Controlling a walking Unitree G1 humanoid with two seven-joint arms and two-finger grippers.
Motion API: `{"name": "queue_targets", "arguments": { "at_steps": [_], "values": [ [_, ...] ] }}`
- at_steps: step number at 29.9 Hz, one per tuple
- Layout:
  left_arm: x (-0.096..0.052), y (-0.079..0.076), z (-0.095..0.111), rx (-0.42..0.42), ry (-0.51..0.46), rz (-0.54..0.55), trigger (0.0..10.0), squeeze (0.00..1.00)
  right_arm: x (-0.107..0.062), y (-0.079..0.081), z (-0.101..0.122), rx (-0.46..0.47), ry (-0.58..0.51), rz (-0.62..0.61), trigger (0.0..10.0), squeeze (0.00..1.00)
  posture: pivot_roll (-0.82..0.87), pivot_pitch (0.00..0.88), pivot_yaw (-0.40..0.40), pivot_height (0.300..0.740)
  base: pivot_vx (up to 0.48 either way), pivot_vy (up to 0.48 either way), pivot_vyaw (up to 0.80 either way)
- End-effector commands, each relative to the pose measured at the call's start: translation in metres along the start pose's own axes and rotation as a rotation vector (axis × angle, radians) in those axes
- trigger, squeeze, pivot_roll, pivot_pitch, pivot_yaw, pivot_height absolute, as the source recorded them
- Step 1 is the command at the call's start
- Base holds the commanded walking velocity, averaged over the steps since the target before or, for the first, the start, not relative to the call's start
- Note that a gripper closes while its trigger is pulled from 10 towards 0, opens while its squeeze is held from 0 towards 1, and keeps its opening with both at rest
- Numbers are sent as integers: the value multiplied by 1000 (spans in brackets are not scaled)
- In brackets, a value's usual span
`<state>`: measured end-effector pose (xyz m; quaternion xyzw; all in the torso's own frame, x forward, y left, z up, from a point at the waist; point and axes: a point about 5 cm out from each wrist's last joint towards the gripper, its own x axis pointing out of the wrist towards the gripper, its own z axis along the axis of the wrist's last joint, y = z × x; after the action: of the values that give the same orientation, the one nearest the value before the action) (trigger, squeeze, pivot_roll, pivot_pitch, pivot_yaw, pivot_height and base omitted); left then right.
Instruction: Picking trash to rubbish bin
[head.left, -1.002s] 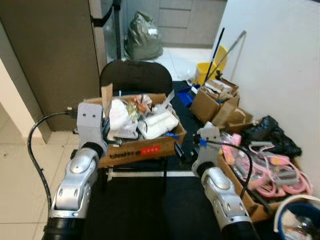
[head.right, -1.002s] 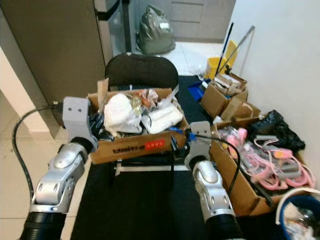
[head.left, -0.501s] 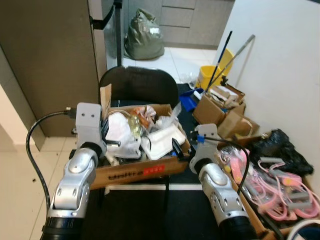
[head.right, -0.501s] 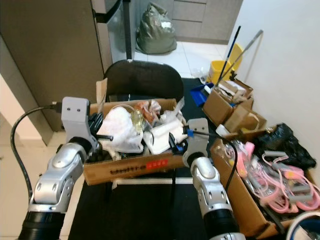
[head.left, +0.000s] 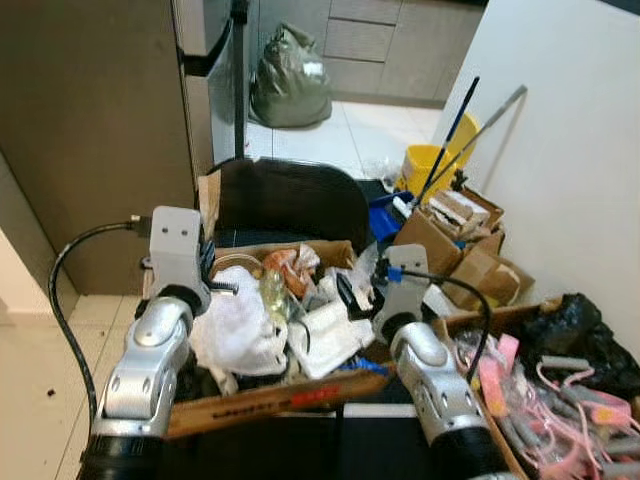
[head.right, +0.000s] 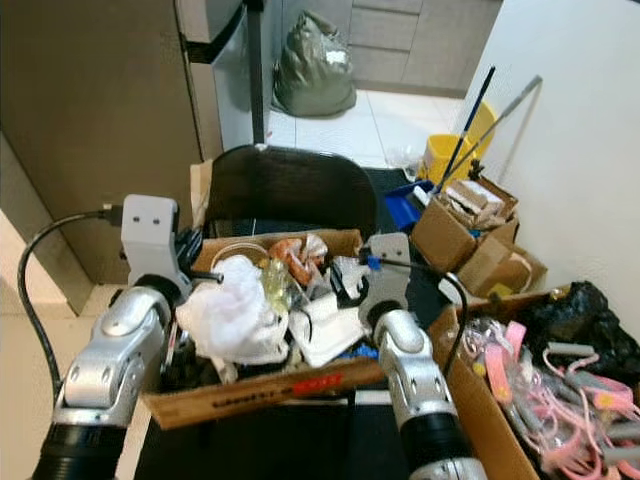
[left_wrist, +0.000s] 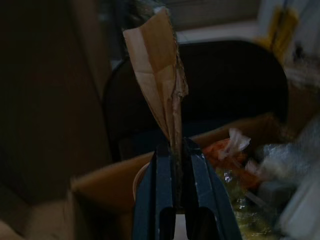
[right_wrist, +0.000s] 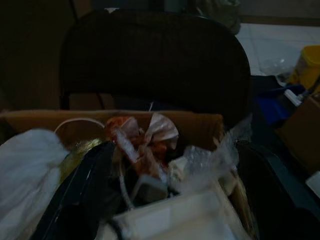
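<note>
I'm seeing the left gripper (left_wrist: 175, 165) pinching an upright loose piece (left_wrist: 159, 85) of cardboard over the trash-filled cardboard box (head.left: 262, 400), which is sitting before a black chair (head.left: 290, 203). The right gripper (right_wrist: 170, 200) is spreading wide over crumpled wrappers (right_wrist: 145, 140).

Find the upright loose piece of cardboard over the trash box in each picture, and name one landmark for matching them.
Left eye: cardboard piece, far left corner of the box.
Right eye: cardboard piece, same corner.
Left wrist: cardboard piece, rising from the shut left gripper.
Right wrist: not visible.
Landmark: black chair behind.
</note>
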<state>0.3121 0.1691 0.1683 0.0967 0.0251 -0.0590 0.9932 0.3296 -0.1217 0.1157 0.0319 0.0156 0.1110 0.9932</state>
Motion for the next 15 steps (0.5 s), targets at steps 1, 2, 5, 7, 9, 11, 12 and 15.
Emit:
{"name": "queue_targets", "arguments": {
  "at_steps": [1, 2, 5, 7, 9, 11, 12, 15],
  "values": [
    [0, -4, -15, 76, 102, -46, 10000, 0, -2, -7, -3, 17, 7, -13, 10000, 0, 28, 60, -75, 740, 0, 0, 0],
    [0, -2, -18, 110, 129, -55, 10000, 0, -2, -6, -2, 23, 4, -5, 10000, 0, 28, 60, -75, 740, 0, 0, 0],
    [-2, 6, -41, 158, 288, -56, 10000, 0, -1, 1, 0, 7, -2, 73, 10000, 0, 19, 61, -63, 740, 0, 0, 0],
    [-4, 10, -54, 154, 376, -51, 10000, 0, -1, 6, 0, -18, -1, 120, 10000, 0, 18, 63, -62, 740, 0, 0, 0],
    [-8, 14, -73, 138, 490, -33, 10000, 0, -1, 12, 0, -25, 12, 188, 10000, 0, 24, 56, -63, 740, 0, 0, 0],
    [-11, 15, -83, 100, 554, -38, 10000, 0, -1, 20, 2, -35, 21, 281, 10000, 0, 20, 55, -58, 740, 0, 0, 0],
    [-13, 15, -86, 85, 573, -39, 10000, 0, -2, 25, 2, -46, 27, 325, 10000, 0, 11, 55, -51, 740, 0, 0, 0],
    [-16, 14, -93, 88, 615, -49, 10000, 0, -7, 35, 1, -67, 52, 455, 10000, 0, 11, 53, -52, 740, 0, 0, 0]
  ]
}}
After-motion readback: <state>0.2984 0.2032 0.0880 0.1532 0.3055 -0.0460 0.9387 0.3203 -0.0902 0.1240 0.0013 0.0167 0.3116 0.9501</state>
